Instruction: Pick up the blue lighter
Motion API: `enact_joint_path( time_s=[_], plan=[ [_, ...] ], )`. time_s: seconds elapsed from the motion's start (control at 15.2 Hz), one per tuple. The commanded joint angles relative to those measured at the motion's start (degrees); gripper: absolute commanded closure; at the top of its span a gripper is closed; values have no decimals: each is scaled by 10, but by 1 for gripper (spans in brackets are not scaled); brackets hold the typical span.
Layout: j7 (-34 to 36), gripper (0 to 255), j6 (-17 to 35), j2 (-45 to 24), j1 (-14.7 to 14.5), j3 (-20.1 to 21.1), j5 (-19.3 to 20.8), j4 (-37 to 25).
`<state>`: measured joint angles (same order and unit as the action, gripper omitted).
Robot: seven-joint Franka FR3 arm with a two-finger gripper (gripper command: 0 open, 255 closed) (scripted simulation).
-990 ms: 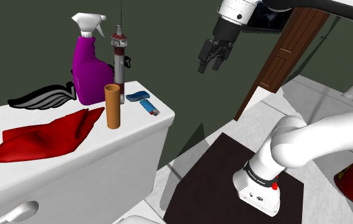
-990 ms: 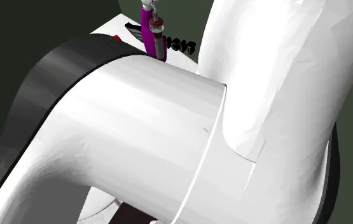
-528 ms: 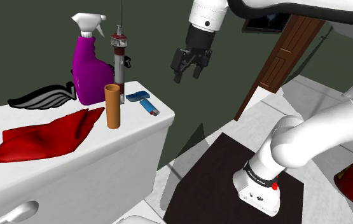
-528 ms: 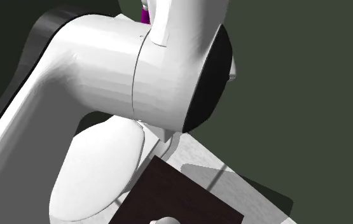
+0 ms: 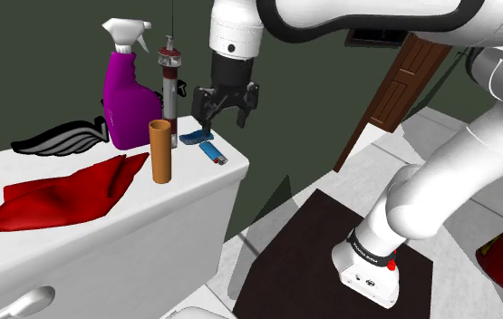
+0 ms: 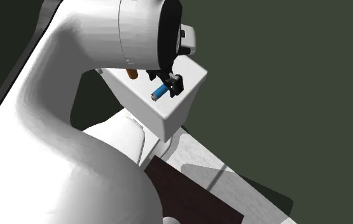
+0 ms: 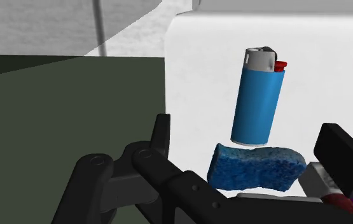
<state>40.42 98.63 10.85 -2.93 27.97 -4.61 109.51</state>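
Lighter (image 7: 256,102) blue, silver and red at one end; sponge (image 7: 257,168) blue; spray bottle (image 5: 130,104) purple; cloth (image 5: 59,198) red; tube (image 5: 160,152) orange.

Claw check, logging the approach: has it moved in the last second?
Yes: in the shoulder view the claw went left and down, away from the brown door, toward the blue lighter.

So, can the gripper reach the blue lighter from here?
Probably yes: the open gripper hangs above the lighter with nothing between them, though the blue sponge close by its end may crowd a finger.
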Motion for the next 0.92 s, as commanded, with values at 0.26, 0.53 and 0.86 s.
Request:
enact_joint_path(
  time_s=[0.26, 0.53, 0.86],
  plan=[
    [34, 0, 29, -42, -5, 18, 16, -1],
    [34, 0, 56, -44, -6, 19, 16, 25],
    [33, 255, 57, -44, -5, 19, 17, 26]
  ],
)
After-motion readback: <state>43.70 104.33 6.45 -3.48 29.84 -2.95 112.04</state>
